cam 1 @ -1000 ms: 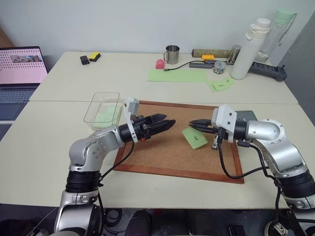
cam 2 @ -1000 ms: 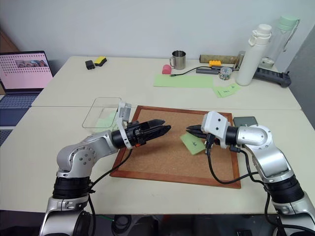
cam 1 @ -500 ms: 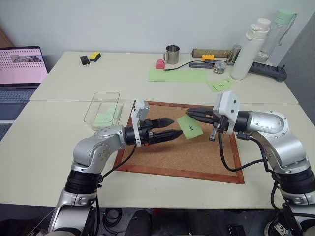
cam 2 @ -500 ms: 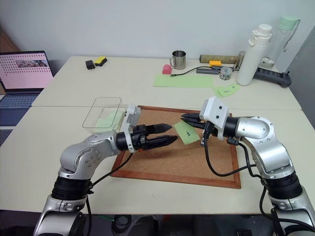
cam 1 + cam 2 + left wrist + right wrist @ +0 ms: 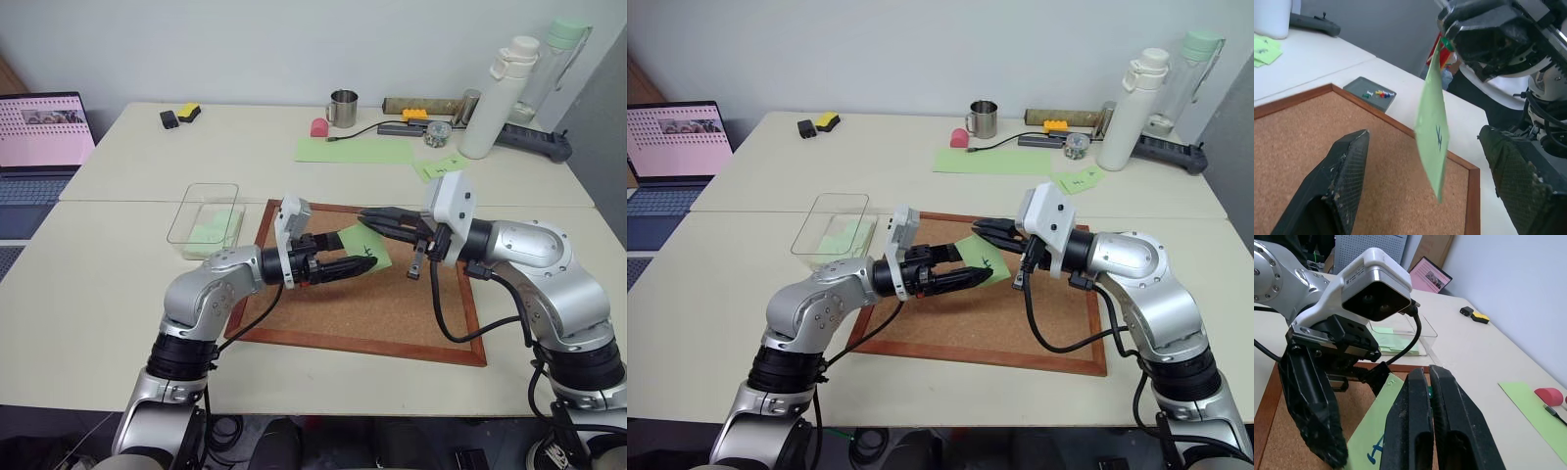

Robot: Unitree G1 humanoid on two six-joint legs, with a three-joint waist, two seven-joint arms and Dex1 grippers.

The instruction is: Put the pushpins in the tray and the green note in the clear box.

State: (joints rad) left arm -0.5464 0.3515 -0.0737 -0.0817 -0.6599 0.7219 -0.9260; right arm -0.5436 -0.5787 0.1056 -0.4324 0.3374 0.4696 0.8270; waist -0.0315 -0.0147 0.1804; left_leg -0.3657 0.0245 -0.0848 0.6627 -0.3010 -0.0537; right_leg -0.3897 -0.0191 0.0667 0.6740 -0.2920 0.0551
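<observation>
The green note [image 5: 361, 245], with one dark handwritten mark, hangs above the corkboard from my right gripper [image 5: 368, 215]. That gripper is shut on the note's top corner, where a dark green pushpin head [image 5: 1446, 44] shows at the pinch. My left gripper [image 5: 357, 252] is open and points right. Its fingers [image 5: 1347, 171] stand on either side of the note without touching it. The grey tray [image 5: 1360, 86] lies just past the board's corner with several coloured pushpins [image 5: 1378, 93] in it. The clear box [image 5: 206, 217] stands left of the board with pale green paper inside.
The wood-framed corkboard [image 5: 392, 294] lies under both grippers. A laptop [image 5: 39, 137] sits at far left. At the back are a metal mug [image 5: 342, 108], a long green sheet [image 5: 353, 150], other green notes [image 5: 441, 168] and a white bottle [image 5: 500, 98].
My right gripper has lifted the note off the corkboard and carried it up and left. My left gripper has moved right, so its open fingers now straddle the note.
</observation>
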